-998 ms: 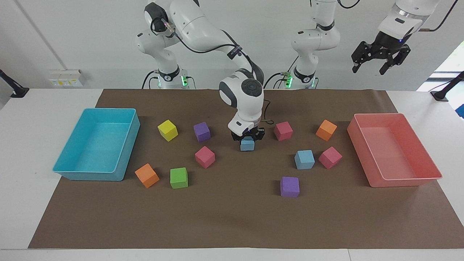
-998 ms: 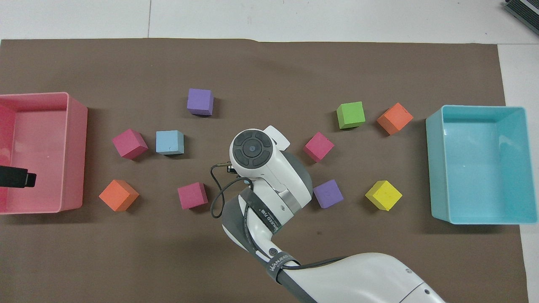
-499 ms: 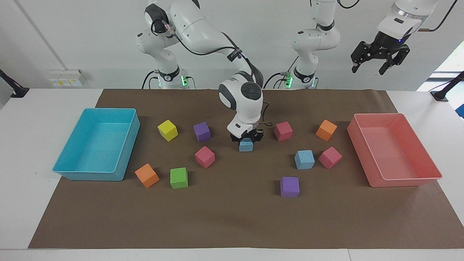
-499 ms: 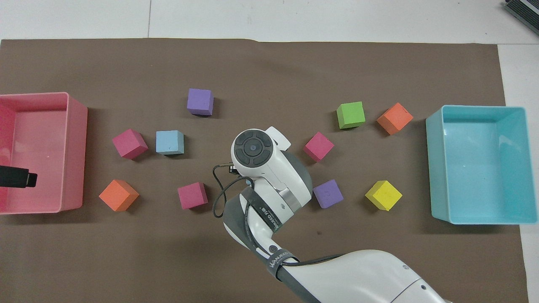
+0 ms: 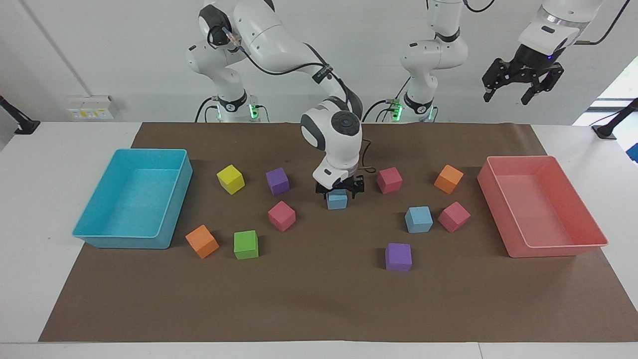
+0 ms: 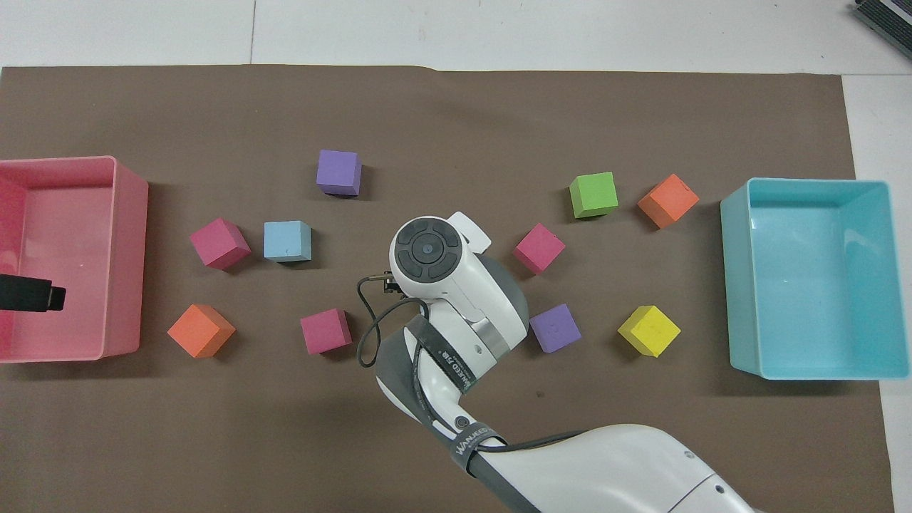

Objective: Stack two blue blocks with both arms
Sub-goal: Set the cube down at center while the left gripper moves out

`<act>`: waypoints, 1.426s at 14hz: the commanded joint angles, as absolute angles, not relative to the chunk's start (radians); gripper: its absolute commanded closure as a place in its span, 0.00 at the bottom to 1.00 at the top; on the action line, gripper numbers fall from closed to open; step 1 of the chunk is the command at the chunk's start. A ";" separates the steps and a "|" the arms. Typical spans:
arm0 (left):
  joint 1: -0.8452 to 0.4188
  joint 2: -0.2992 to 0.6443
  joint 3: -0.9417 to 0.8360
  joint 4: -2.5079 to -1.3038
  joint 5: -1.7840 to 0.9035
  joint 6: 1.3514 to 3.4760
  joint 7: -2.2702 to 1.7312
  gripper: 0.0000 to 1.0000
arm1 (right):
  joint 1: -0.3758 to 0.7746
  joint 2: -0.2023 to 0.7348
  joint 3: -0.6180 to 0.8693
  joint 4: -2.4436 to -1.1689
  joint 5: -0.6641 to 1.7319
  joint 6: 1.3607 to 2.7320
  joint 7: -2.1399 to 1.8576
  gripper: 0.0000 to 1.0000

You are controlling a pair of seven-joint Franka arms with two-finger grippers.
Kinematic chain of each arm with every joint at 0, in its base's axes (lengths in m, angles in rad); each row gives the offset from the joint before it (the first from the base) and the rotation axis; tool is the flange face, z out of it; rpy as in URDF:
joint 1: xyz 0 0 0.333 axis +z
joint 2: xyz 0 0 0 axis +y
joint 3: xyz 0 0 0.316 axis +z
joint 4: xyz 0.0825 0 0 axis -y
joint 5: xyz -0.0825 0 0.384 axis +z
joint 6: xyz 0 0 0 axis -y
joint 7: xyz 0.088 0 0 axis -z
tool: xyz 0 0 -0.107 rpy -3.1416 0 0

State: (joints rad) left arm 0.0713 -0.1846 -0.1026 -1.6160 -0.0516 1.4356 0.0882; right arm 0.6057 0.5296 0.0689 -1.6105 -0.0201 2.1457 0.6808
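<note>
One blue block (image 5: 337, 201) rests on the brown mat at mid-table. My right gripper (image 5: 339, 191) stands over it, open, a finger on either side of the block. In the overhead view the right arm's wrist (image 6: 427, 254) hides that gripper and block. The second blue block (image 5: 418, 219) (image 6: 288, 241) lies toward the left arm's end, beside a pink cube (image 5: 454, 216). My left gripper (image 5: 523, 82) waits open, high above the pink tray's end; only its tip (image 6: 32, 295) shows in the overhead view.
A pink cube (image 5: 389, 180) and a purple cube (image 5: 277, 180) flank the right gripper. Another pink cube (image 5: 281, 215) and a purple one (image 5: 398, 257) lie farther from the robots. A turquoise tray (image 5: 124, 242) and a pink tray (image 5: 553, 249) stand at the mat's ends.
The right gripper's fingers have spread away from the blue block, which stays on the mat. The left arm has barely moved.
</note>
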 commanded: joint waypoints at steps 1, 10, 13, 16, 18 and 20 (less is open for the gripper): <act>0.080 -0.186 -0.109 -1.620 -0.057 1.460 0.087 0.00 | 0.594 0.480 0.071 -1.617 -0.003 2.141 0.698 0.00; 0.068 -0.078 -0.155 -1.621 -0.049 1.638 0.032 0.00 | 0.470 0.310 0.069 -1.764 0.119 2.138 0.553 0.00; 0.066 -0.003 -0.176 -1.621 -0.049 1.716 0.015 0.00 | 0.433 0.292 0.067 -1.819 0.205 2.163 0.444 0.38; 0.064 0.012 -0.198 -1.670 -0.049 1.778 -0.037 0.00 | 0.405 0.264 0.068 -1.906 0.302 2.251 0.362 1.00; 0.064 0.029 -0.212 -1.712 -0.049 1.839 -0.070 0.00 | 0.362 0.256 0.069 -1.940 0.383 2.263 0.208 1.00; 0.063 0.067 -0.233 -1.738 -0.048 1.885 -0.124 0.00 | 0.359 0.262 0.067 -1.971 0.512 2.281 0.109 1.00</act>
State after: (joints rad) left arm 0.0694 0.0461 -0.2200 -1.6986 -0.0516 1.8266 -0.0705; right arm 0.3789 0.2959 0.0575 -1.9045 0.4177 2.2459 0.2100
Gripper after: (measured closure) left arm 0.000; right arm 0.974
